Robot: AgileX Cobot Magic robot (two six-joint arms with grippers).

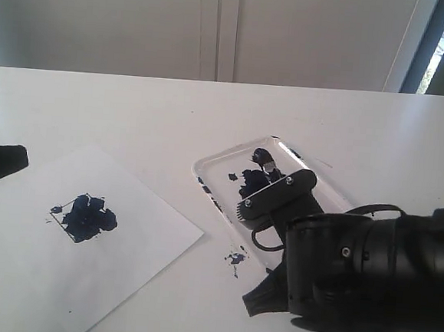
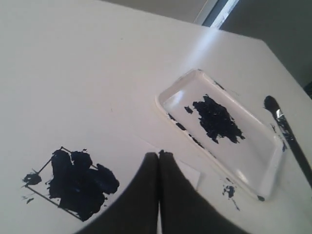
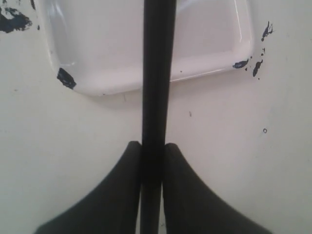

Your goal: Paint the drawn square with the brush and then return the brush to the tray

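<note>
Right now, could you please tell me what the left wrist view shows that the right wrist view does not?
Only the left wrist view shows the drawn square smeared with dark blue paint, the blotch in the tray, the bristles and ferrule of the brush, and the left tool, shut on nothing. Only the right wrist view shows the right tool shut on the black handle, which runs over one end of the tray. Both show the tray, the brush and blue specks on the table.
</note>
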